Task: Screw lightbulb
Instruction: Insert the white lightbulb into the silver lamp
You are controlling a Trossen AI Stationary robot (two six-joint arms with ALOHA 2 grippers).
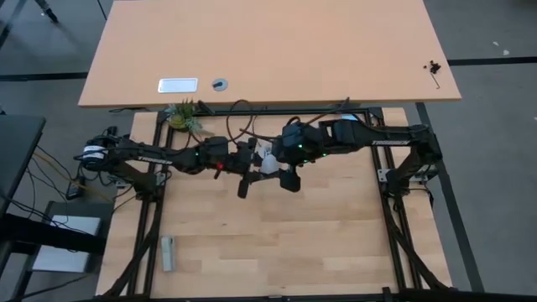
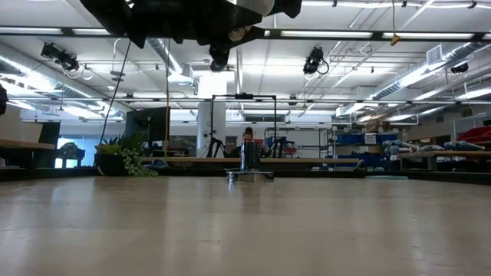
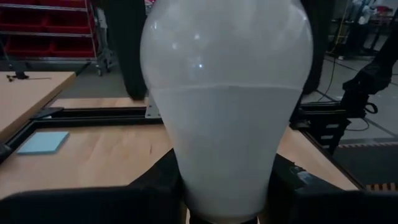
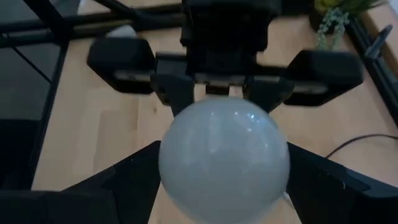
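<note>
The frosted-white lightbulb point(image 1: 268, 162) is held in the air over the middle of the table, between my two grippers. My left gripper point(image 1: 254, 158) is shut on its narrow end, and the bulb fills the left wrist view point(image 3: 225, 106). My right gripper point(image 1: 282, 164) faces the left one. Its fingers point(image 4: 134, 177) stand open on either side of the bulb's round end point(image 4: 224, 155). The silver socket point(image 2: 247, 162) stands upright on its base on the table, below the arms. It is partly hidden in the high view. My left gripper pinches the bulb's narrow neck point(image 3: 224, 199) between its two fingers point(image 3: 155, 193), coming level from the table's left. The bulb is clear of the table, its round end pointing toward the right gripper. My right gripper has its fingers close beside the round end; I cannot tell whether they touch it.
A small grey object point(image 1: 168, 252) lies near the table's front left. A green plant point(image 1: 181, 115) stands at the far left corner. A light desk point(image 1: 268, 50) stands beyond the far edge. A pale blue sheet point(image 3: 43, 142) lies on the table.
</note>
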